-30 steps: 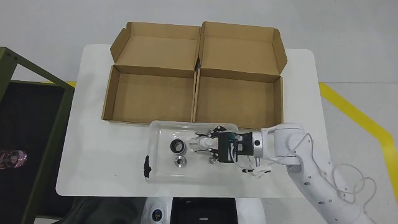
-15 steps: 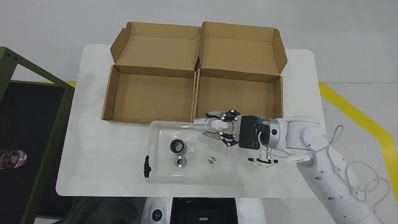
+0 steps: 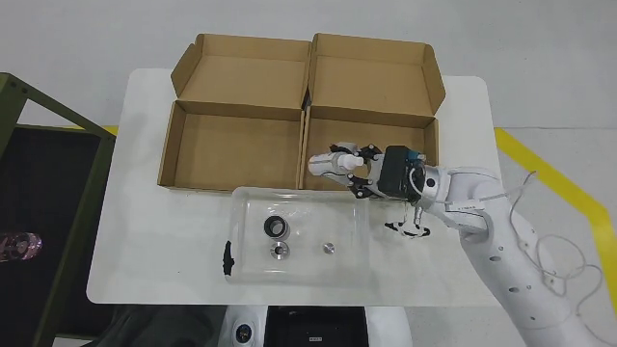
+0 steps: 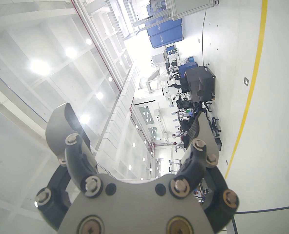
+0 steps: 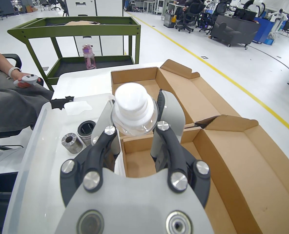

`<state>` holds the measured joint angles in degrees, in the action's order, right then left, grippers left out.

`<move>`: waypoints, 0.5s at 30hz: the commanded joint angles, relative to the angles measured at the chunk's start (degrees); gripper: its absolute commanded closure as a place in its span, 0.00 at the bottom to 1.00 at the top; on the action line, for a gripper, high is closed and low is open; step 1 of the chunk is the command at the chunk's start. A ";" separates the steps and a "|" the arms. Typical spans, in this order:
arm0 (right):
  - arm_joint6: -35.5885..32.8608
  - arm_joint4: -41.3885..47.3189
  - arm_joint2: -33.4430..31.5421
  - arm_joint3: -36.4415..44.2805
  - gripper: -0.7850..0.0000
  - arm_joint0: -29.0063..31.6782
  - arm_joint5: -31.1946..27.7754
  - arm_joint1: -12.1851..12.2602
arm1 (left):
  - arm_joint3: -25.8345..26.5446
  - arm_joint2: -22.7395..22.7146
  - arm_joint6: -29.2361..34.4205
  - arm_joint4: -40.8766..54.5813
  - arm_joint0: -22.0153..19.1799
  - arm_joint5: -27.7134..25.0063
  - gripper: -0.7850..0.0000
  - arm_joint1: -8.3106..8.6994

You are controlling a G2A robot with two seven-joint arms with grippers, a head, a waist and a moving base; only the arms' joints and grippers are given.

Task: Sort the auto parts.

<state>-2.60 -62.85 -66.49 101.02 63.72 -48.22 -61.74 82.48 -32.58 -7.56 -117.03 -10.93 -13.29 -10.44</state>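
I had my right claw (image 3: 345,165) clamped on a white part (image 3: 323,164) over the empty centre-right box (image 3: 405,149), three metal parts (image 3: 276,226) left in the tray (image 3: 236,241).

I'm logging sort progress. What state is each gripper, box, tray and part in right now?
right gripper: shut on the white part
left gripper: open, holding nothing
white part: gripped, in the air above the right box
left box: lid open, nothing inside
right box: lid open, nothing seen inside
clear tray: no lid on it, holds three metal parts
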 commanded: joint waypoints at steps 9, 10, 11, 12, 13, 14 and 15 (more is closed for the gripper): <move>-5.45 2.79 3.91 -9.43 1.00 -8.26 5.20 -1.45 | 0.00 0.00 0.00 0.00 0.00 0.00 0.00 0.00; -5.89 2.78 4.43 -10.35 1.00 -9.06 5.52 -1.62 | 0.00 0.00 0.00 0.00 0.00 0.00 0.00 0.00; -6.31 2.71 4.96 -11.29 1.00 -9.80 5.86 -1.79 | 0.00 0.00 0.00 0.00 0.00 0.00 0.00 0.00; -6.70 2.70 5.58 -12.28 1.00 -10.52 6.19 -1.98 | 0.00 0.00 0.00 0.00 0.00 0.00 0.00 0.00; -7.11 2.58 6.20 -13.28 1.00 -11.24 6.55 -2.18 | 0.00 0.00 0.00 0.00 0.00 0.00 0.00 0.00; -7.38 2.55 6.86 -14.31 1.00 -11.91 6.90 -2.40 | 0.00 0.00 0.00 0.00 0.00 0.00 0.00 0.00; -7.55 2.63 7.56 -15.41 1.00 -12.55 7.15 -2.63 | 0.00 0.00 0.00 0.00 0.00 0.00 0.00 0.00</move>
<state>-10.00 -60.27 -59.52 86.63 51.74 -41.30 -64.18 82.48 -32.58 -7.56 -117.03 -10.93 -13.29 -10.44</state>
